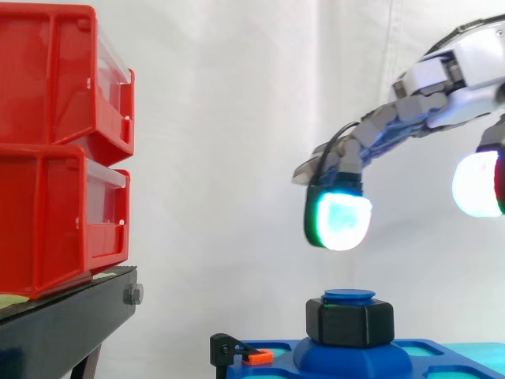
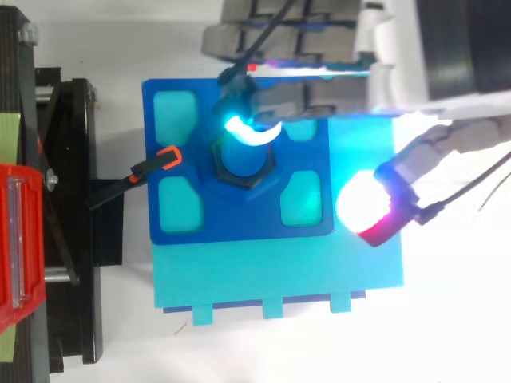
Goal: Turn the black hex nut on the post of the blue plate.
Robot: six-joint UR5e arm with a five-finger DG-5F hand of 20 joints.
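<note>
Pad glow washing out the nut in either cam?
Side view: the robot hand has brightly glowing pads, one near white at the right edge, yet the black nut below reads cleanly against the white curtain. Top view: a cyan pad throws glare over the nut's upper rim and onto the post; a second pad blooms white beside the blue plate; the nut's lower edge is readable.

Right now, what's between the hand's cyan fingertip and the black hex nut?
Side view: only the post's blue cap atop the black hex nut. From the cap up to the cyan fingertip of the hand the gap is bare, white curtain behind.
</note>
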